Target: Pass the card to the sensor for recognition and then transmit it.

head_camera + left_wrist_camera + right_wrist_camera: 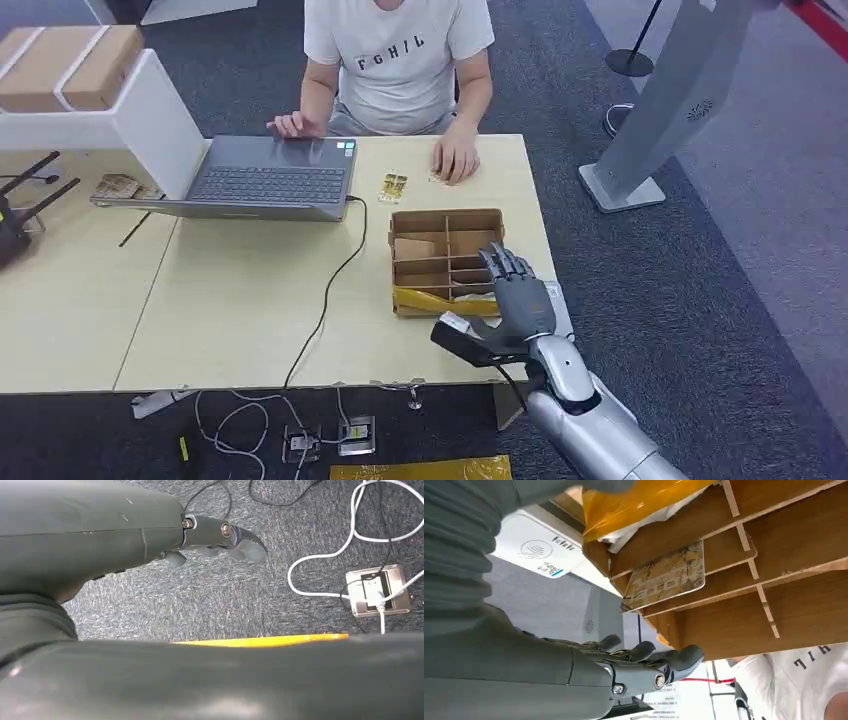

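The patterned beige card (665,575) stands on edge in a slot of the brown divided cardboard organiser box (420,218), which sits near the right end of the pale wooden table (240,300). My right hand (517,300) hangs just beside the box's right side, apart from the card, fingers (674,660) stretched out and spread, grasping nothing. In my right wrist view the white card reader (536,547) with a contactless mark lies by the box's yellow-taped corner. My left hand (220,537) hangs over grey carpet (200,600), fingers loosely bent, nothing in it. Across the table a person (400,60) in a white T-shirt rests one hand on the grey laptop (260,180).
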Robot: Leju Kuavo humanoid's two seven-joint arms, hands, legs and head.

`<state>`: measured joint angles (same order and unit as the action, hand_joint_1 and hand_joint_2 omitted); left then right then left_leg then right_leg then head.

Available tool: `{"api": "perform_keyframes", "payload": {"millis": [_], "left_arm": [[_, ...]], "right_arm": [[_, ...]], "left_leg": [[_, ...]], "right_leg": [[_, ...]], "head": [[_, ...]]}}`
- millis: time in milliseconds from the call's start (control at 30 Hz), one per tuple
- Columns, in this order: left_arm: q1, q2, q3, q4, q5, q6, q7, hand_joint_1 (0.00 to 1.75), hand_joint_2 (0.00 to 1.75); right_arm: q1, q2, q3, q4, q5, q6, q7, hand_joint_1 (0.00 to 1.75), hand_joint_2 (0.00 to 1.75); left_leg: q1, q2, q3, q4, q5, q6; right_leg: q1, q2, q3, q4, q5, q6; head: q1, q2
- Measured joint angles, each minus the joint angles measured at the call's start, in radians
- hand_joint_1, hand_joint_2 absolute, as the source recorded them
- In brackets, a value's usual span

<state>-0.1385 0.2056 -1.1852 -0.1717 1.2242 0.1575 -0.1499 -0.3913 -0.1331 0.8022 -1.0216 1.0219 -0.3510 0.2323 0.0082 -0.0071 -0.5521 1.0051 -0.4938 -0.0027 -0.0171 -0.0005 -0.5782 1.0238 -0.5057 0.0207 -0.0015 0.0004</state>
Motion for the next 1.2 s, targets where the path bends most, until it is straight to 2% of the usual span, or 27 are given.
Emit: {"api": "perform_keyframes", "payload": {"millis": [200, 533, 1200], "left_arm": [[0.0, 0.0, 0.0, 0.0, -0.002, 0.001, 0.0, 0.0, 0.0], [0.0, 0.0, 0.0, 0.0, -0.004, 0.003, 0.0, 0.0, 0.0], [0.0, 0.0, 0.0, 0.0, -0.006, 0.013, 0.0, 0.0, 0.0]], "right_arm": [[-0.007, 0.016, -0.003, 0.023, -0.079, -0.043, -0.053, 1.75, 1.75], [-0.022, 0.066, -0.003, 0.08, -0.1, -0.092, -0.1, 1.75, 1.75], [-0.023, 0.109, -0.002, 0.159, -0.106, -0.126, -0.108, 1.75, 1.75]], "left_leg": [[0.0, 0.0, 0.0, 0.0, 0.0, 0.0], [0.0, 0.0, 0.0, 0.0, 0.0, 0.0], [0.0, 0.0, 0.001, 0.0, 0.0, 0.0]], "right_leg": [[0.0, 0.0, 0.0, 0.0, 0.0, 0.0], [0.0, 0.0, 0.0, 0.0, 0.0, 0.0], [0.0, 0.0, 0.0, 0.0, 0.0, 0.0]], "head": [[0.0, 0.0], [0.0, 0.0], [0.0, 0.0]]}}
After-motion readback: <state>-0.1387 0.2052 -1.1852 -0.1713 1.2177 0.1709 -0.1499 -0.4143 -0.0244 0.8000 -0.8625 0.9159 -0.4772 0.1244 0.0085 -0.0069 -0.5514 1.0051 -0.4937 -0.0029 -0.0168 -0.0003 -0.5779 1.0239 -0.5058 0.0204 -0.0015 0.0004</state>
